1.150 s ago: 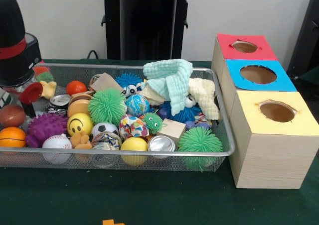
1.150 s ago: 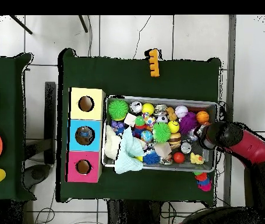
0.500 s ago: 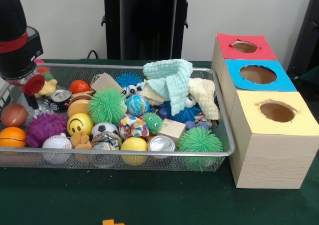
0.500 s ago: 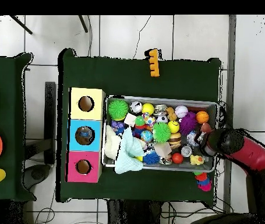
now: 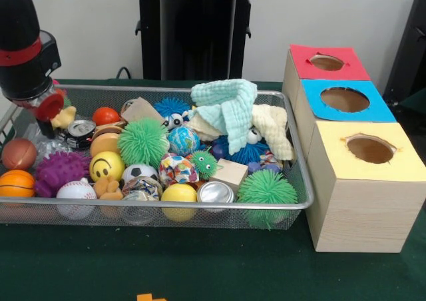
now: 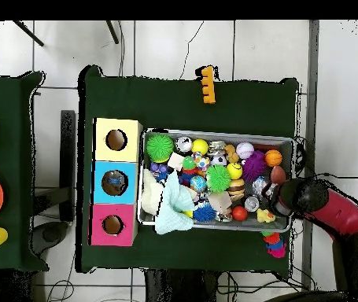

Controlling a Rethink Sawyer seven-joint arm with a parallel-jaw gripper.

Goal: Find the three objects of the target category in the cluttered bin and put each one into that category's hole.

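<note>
Bin (image 5: 303, 201): near you, a wire basket crammed with balls, spiky toys, cans and cloths.
Boxes: to its right you see yellow (image 5: 369, 148), blue (image 5: 345, 100), then red (image 5: 326, 62) holes, near to far.
Gripper (image 5: 45, 114): over the bin's far left corner, beside a can (image 5: 81, 132); you cannot tell its opening or any hold.

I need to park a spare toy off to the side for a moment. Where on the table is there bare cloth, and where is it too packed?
Bare green cloth runs along the near side of the wire bin and the yellow-topped box, apart from an orange toy near that table edge. The bin is packed throughout, and the robot's hand hangs over its far corner.
</note>
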